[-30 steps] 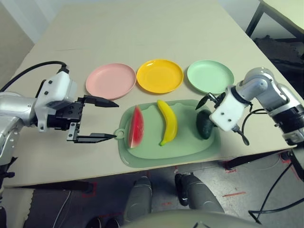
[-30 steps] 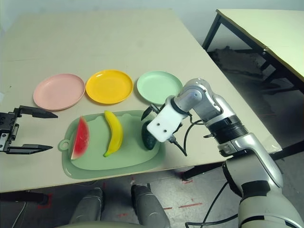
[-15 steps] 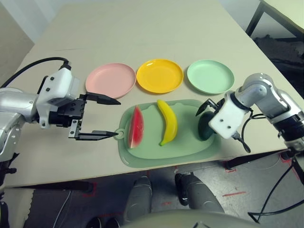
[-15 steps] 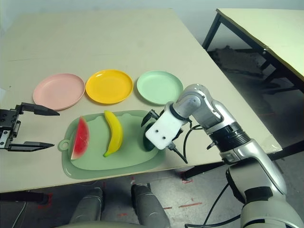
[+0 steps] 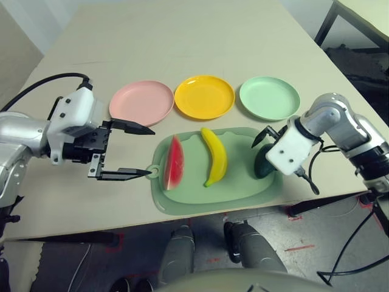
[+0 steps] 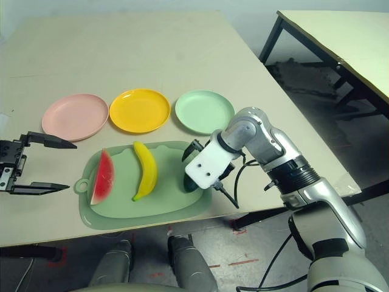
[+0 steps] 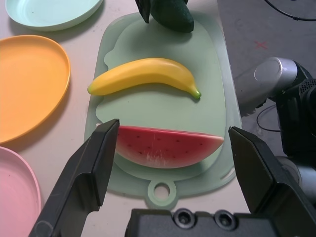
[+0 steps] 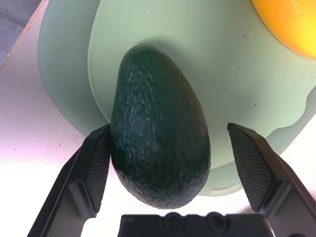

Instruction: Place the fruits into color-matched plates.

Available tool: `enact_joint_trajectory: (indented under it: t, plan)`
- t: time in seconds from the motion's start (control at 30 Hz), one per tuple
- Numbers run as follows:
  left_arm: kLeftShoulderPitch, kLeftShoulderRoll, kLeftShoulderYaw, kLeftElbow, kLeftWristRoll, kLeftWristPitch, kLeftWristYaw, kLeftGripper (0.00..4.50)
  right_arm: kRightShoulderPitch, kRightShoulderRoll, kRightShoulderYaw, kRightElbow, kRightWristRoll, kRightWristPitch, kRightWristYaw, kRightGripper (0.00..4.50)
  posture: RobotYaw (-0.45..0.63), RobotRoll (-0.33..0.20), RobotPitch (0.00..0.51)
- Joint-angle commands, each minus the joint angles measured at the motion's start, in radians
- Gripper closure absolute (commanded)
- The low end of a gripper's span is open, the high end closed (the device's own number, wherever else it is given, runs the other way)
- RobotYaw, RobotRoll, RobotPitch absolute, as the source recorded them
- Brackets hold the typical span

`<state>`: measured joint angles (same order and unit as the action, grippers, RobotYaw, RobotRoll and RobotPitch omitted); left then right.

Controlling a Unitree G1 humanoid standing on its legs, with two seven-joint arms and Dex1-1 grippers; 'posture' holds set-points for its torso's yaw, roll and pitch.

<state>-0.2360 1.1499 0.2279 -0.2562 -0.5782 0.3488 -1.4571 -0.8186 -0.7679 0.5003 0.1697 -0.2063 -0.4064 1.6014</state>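
The avocado (image 8: 160,148) is lying at the right end of the mat (image 5: 188,198) and is being straddled by the right gripper (image 8: 168,163) – jaws wide, nothing clamped yet, prob. set for a grasp. The left gripper (image 5: 130,151) is being held wide open & empty by the watermelon (image 5: 173,163) – likely waiting.

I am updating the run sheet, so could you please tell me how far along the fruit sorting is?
Done: nothing yet; the pink plate, yellow plate and green plate are empty.
In hand: the open right gripper straddles the avocado on the cutting mat.
Left: avocado, banana and watermelon all need placing; the open left gripper waits beside the mat.
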Motion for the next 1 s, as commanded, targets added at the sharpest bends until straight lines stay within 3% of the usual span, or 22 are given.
enact_joint_trajectory:
  t: [0.03,0.17,0.27,0.4,0.8,0.9,1.0]
  plan:
    - [-0.004,0.014,-0.005,0.000,0.010,-0.005,-0.007,0.00,0.009,-0.006,0.015,-0.031,0.003,0.024,0.012,0.03,0.01,0.000,0.156]
    - [-0.011,0.012,-0.010,0.003,0.009,-0.005,-0.008,0.00,0.018,-0.010,0.016,-0.054,0.022,0.064,0.013,0.03,0.01,0.000,0.156]
    - [-0.016,0.009,-0.014,0.005,0.009,-0.006,-0.009,0.00,0.018,-0.020,0.021,-0.066,0.023,0.085,0.013,0.37,0.01,0.000,0.155]
    - [-0.019,0.006,-0.019,0.008,0.012,-0.007,-0.008,0.00,0.021,-0.032,0.029,-0.098,0.040,0.123,0.013,1.57,0.01,0.000,0.154]
    - [-0.024,-0.007,-0.017,0.015,0.011,-0.008,0.009,0.00,-0.035,-0.025,0.029,-0.096,0.083,0.195,0.013,1.58,0.01,0.000,0.151]
    - [-0.046,-0.027,-0.021,0.018,0.018,0.028,0.076,0.00,-0.120,0.005,0.005,0.002,0.060,0.212,-0.002,1.58,0.00,0.000,0.151]
    - [-0.059,-0.029,-0.032,0.009,0.018,0.097,0.137,0.00,-0.271,0.041,-0.001,0.256,-0.038,0.172,-0.114,1.58,0.00,0.000,0.150]
